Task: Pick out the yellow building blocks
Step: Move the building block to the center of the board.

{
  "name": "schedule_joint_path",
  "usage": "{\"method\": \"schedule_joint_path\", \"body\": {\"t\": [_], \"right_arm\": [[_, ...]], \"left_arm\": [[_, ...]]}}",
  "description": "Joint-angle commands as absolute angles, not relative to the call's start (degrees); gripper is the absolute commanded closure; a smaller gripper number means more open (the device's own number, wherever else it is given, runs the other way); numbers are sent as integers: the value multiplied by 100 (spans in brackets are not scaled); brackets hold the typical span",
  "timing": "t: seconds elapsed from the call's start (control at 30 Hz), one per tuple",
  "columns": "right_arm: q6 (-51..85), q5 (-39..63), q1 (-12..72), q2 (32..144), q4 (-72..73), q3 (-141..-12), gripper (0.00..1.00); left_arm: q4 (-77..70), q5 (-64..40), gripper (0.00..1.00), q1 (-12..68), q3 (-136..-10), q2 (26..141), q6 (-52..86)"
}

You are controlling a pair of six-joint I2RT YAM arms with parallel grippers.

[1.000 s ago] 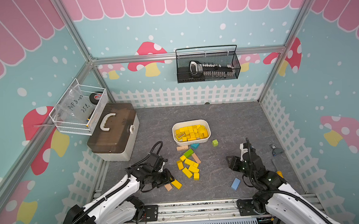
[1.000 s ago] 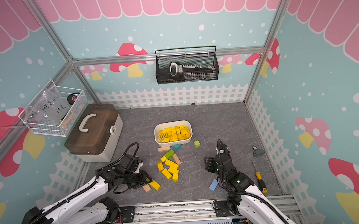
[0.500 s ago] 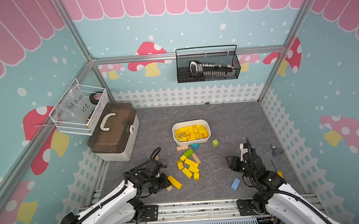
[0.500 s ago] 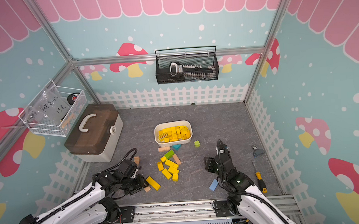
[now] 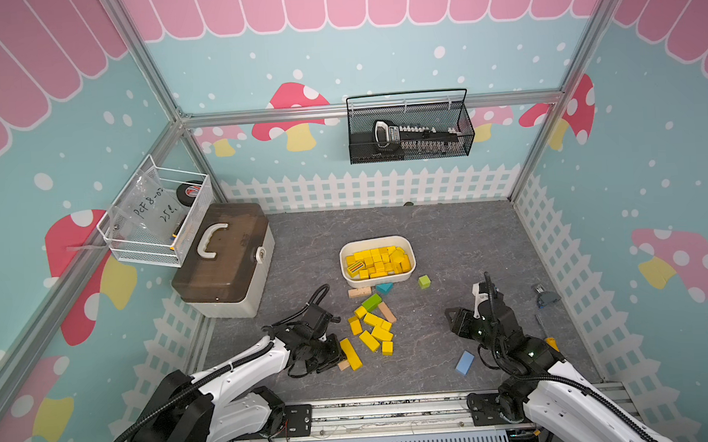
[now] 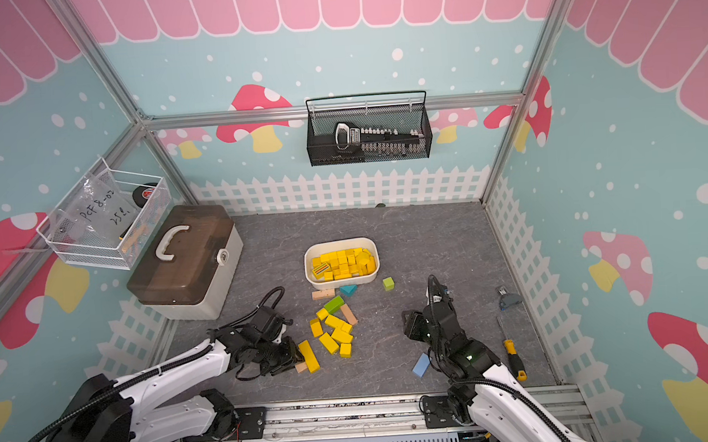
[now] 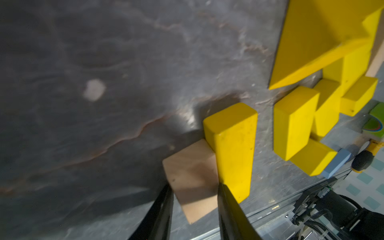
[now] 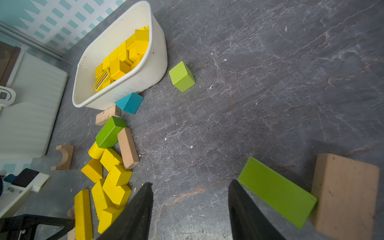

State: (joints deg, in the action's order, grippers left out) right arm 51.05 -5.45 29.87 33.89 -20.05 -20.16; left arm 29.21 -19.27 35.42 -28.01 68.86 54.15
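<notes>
A: Left gripper [image 7: 194, 187] is low on the floor, jaws either side of a tan block [image 7: 191, 178] that sits against the yellow bar [image 7: 232, 149]. Pinching or only flanking, I can't tell.

B: Right gripper [image 8: 191, 184] hangs over bare floor, jaws spread, nothing between. Just beside it are a green slab [image 8: 276, 191] and a second tan block [image 8: 345, 197], both hidden under the arm in both top views.

A: Yellow blocks [image 5: 373, 319]: eight loose beside the left gripper, bar included. The rest fill the tub [image 5: 376, 239], too packed to count.

B: A tan arch [image 8: 63, 156] shows only in the right wrist view. That's five tan in all, three green blocks [image 5: 372, 302] with the slab, and two blue blocks [image 5: 464, 362].
</notes>
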Motion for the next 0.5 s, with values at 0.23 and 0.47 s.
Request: {"method": "schedule_joint_path", "body": {"t": [0.23, 0.47], "right_arm": [[5123, -543, 2944, 3419, -1934, -1977, 42], [5124, -541, 2936, 3380, -1934, -1960, 42]], "left_arm": [[2657, -1962, 85, 3396, -4536, 8989, 4433], [3041, -1746, 91, 2747, -4255, 8675, 4113]]}}
